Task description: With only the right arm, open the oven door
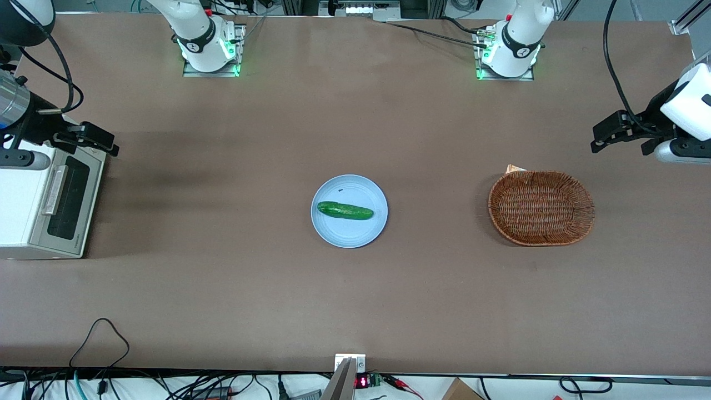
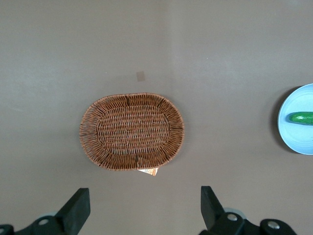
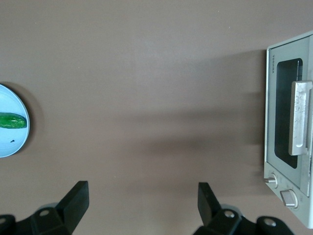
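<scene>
- The oven (image 1: 33, 203) sits at the working arm's end of the table, its oven door (image 1: 65, 204) apparently shut.
- The right arm's gripper (image 1: 94, 140) hovers above the oven's upper edge, fingers (image 3: 76, 198) spread wide, holding nothing.
- A cucumber (image 1: 345, 210) lies on a blue plate (image 1: 355, 233) mid-table, well apart from the oven.

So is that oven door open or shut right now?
Shut: the oven door lies flush against the oven, and the open gripper is above it, not touching.
</scene>
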Available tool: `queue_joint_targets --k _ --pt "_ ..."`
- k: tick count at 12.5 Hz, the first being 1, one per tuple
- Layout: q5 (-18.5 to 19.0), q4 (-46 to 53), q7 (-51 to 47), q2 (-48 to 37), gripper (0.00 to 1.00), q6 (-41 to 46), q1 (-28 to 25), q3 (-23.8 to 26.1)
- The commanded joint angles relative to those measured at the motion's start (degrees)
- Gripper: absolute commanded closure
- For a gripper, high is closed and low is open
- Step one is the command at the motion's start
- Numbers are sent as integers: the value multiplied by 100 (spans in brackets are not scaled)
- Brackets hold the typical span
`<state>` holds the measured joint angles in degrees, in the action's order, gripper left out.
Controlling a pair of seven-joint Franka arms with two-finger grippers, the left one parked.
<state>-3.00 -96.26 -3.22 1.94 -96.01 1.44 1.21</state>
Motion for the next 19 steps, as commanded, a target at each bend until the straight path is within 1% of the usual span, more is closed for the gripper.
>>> queue_joint_targets --k 1,3,4,7,8,9,12,17,18,19 --pt "-95 107 85 26 1 109 49 29" --pt "-95 107 85 34 3 83 49 29" --pt "-60 116 93 61 18 30 49 29" --pt "-60 116 93 52 85 65 49 20" --pt "-16 116 102 52 96 82 49 20" --pt "1 116 102 52 99 82 49 37" --pt "2 116 514 52 100 109 49 29" --pt "19 116 515 52 100 109 49 29" --pt "54 116 507 52 100 100 49 29" --pt "202 116 506 52 100 109 49 29"
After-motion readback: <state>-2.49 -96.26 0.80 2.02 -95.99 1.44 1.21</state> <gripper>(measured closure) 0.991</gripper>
